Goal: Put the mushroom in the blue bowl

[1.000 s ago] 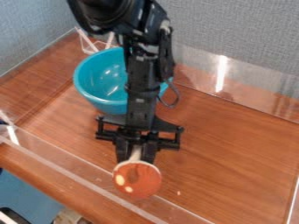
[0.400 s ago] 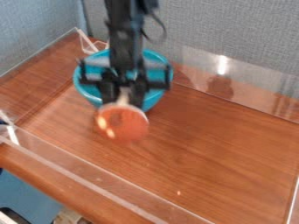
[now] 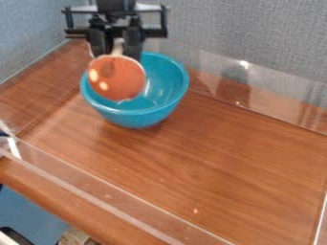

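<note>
The mushroom (image 3: 117,77) hangs cap-down from my gripper (image 3: 118,48), its orange-brown cap facing the camera and its pale stem pinched between the black fingers (image 3: 99,40). The gripper is shut on the stem. It hovers high above the left part of the blue bowl (image 3: 156,103), a glossy turquoise bowl standing at the back left of the wooden table. The cap covers part of the bowl's inside from this view.
Clear acrylic walls (image 3: 255,81) ring the brown wooden table (image 3: 192,163). A grey-blue fabric wall stands behind. The front wall edge (image 3: 76,187) runs along the near side.
The gripper has risen and moved back-left with the mushroom, from low over the front of the table to high over the bowl.
</note>
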